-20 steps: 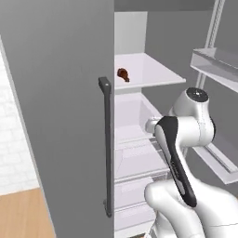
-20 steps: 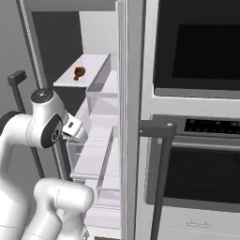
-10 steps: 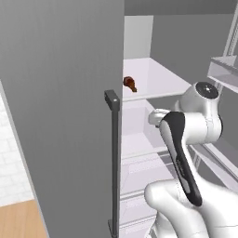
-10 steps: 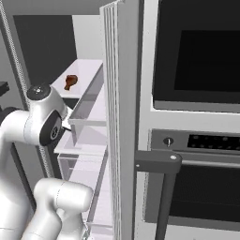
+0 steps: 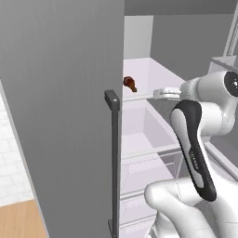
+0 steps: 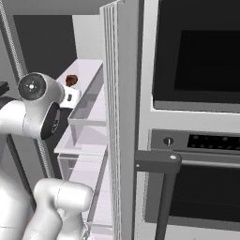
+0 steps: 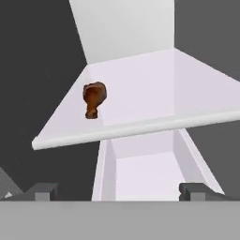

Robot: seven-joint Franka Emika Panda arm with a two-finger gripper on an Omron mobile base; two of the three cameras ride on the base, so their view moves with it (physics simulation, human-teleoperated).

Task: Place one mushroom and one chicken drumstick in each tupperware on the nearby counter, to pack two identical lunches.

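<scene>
A brown chicken drumstick point(image 5: 130, 84) point(image 6: 71, 80) point(image 7: 93, 98) lies on a white shelf point(image 7: 145, 89) inside the open fridge, towards the shelf's left side. My gripper point(image 7: 120, 191) point(image 5: 166, 93) point(image 6: 70, 97) is open and holds nothing. It hovers in front of the shelf's front edge, level with it and short of the drumstick, and the two finger tips point(image 7: 46, 190) stand wide apart. The mushroom, the tupperware and the counter are out of view.
The grey fridge door point(image 5: 60, 107) with a dark bar handle point(image 5: 113, 158) stands open at the left. A clear drawer point(image 7: 145, 171) sits under the shelf. Right of the fridge is a wall oven point(image 6: 197, 61).
Both base views have shifted and the fridge looms larger, so the base has driven closer. The hand has come nearer to the shelf edge. The gripper stays open.
</scene>
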